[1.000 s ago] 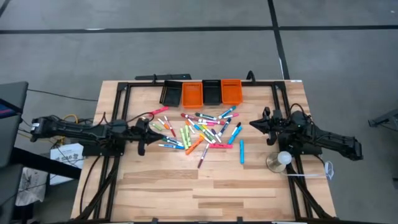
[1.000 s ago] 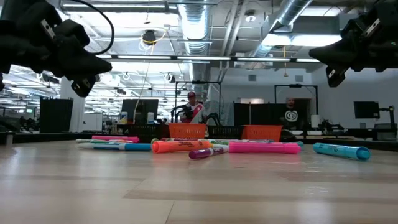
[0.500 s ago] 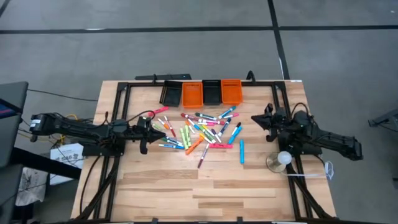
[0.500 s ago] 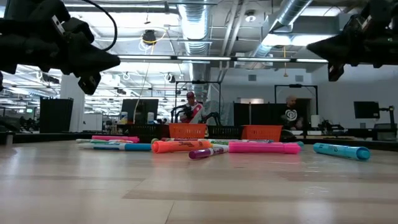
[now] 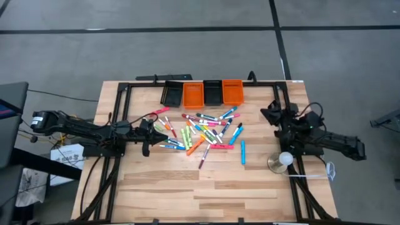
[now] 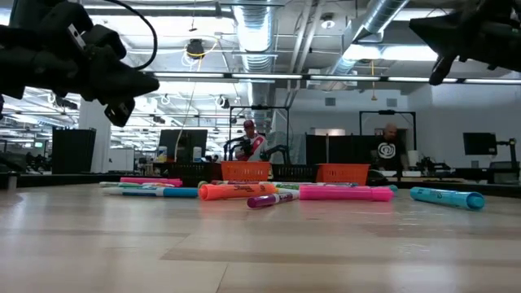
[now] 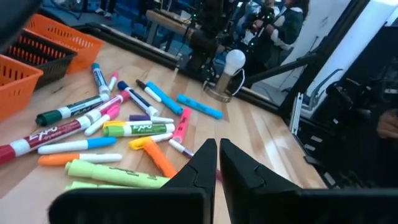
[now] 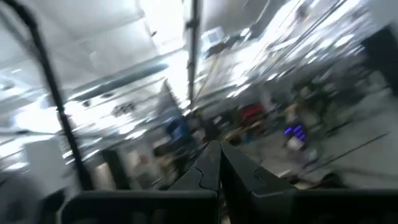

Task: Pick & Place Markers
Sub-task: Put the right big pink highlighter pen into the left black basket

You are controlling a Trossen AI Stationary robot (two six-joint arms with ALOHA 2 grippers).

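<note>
From above, the markers lie scattered in a loose pile on the middle of the wooden table, just in front of a row of four small bins, black and orange by turns. The left gripper sits at the pile's left edge, holding nothing. The right gripper is well apart from the pile, near the table's right side, also empty.

At table height, the markers stretch across in a line, with both arms raised above the surface and touching none of them.

The left wrist camera shows its fingers pressed together with only a thin gap, above the markers.

The right wrist camera shows its fingers closed together too, pointing up at the blurred room.
</note>
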